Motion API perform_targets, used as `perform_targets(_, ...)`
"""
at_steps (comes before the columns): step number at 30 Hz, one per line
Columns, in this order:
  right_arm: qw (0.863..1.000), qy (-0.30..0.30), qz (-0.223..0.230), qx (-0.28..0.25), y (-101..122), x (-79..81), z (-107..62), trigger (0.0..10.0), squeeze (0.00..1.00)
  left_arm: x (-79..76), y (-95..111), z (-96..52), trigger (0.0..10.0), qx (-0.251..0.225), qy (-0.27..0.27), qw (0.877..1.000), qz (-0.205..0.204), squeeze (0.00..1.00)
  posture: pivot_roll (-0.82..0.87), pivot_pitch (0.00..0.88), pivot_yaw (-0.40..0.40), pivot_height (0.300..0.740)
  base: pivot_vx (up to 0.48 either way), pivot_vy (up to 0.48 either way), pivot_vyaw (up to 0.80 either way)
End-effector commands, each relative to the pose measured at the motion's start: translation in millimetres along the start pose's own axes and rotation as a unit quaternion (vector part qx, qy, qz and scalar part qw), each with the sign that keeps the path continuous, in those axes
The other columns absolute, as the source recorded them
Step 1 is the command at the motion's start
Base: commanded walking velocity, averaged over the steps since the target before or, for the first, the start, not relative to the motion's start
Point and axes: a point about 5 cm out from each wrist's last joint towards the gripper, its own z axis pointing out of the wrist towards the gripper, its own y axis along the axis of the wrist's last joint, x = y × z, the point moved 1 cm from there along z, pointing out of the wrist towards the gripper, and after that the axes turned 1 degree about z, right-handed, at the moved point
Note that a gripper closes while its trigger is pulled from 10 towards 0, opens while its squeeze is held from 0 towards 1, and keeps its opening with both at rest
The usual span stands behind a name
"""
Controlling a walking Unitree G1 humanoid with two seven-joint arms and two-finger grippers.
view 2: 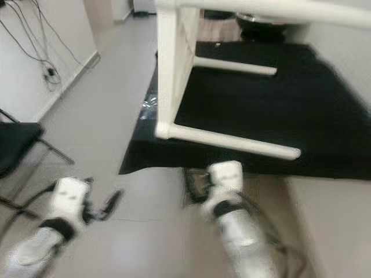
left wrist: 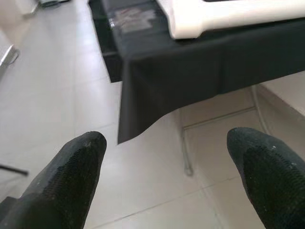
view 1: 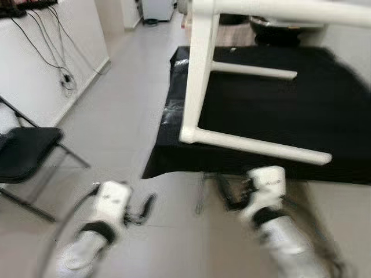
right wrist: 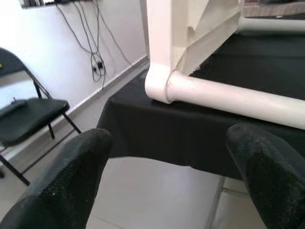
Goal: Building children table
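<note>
Left end effector (left wrist: 167, 181): fingers spread wide with nothing between them; it is held high over the pale tiled floor (view 1: 122, 110), short of the bench edge and apart from the white table.

Right end effector (right wrist: 167, 181): also spread wide and empty; it faces the near corner of the white table, where a round leg meets the upright corner post, close to it but not touching.

Children's table (view 1: 200, 75): white, lying tipped on its side on the black-draped bench (view 1: 324, 116), at the bench's left half and right up to its front-left corner.

Long axis and heading: the near leg (view 1: 261, 147) lies flat on the cloth, running from the corner joint at the left toward the robot's right and slightly nearer the front edge. A second leg (view 1: 255, 70) lies farther back, roughly parallel. A third leg (view 1: 290, 10) runs across the top of the head views, so the top stands on edge and the legs point to the right.

Stage: the three visible legs sit in their joints; whether others are fitted or tight cannot be told from here.

Handling advice: any grip is probably best taken on the round leg near its joint, where the frame is stiffest, with the fingers straddling it squarely. The head views are blurred, so settling first should help.

Surroundings: black folding chair (view 1: 23, 153) at the left; cables (view 1: 55, 52) hanging on the white wall.
</note>
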Motion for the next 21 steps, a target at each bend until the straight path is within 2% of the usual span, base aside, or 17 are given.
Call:
perform_targets(1, 1.0, -0.012, -0.009, 0.006, -2.5, -6.2, -0.7, 10.0, 0.0, -3.3, -0.5, 3.2, 10.0, -0.001, -0.005, 1.0, 0.005, 0.0, -0.06, 0.068, 0.018, 0.74, 0.0, 0.0, -0.8)
perform_targets(11, 1.0, -0.015, -0.002, 0.007, -5.3, -8.4, 4.9, 10.0, 0.0, -0.3, -2.4, 8.3, 10.0, -0.005, 0.011, 1.0, 0.006, 0.0, -0.06, 0.054, 0.017, 0.74, 0.0, 0.0, -0.8)
perform_targets(21, 1.0, 0.007, 0.003, 0.002, -6.3, -7.7, 6.3, 10.0, 0.0, 2.6, -2.7, 9.0, 10.0, -0.008, 0.033, 0.999, 0.003, 0.0, -0.05, 0.041, 0.015, 0.74, 0.0, 0.0, 0.0)
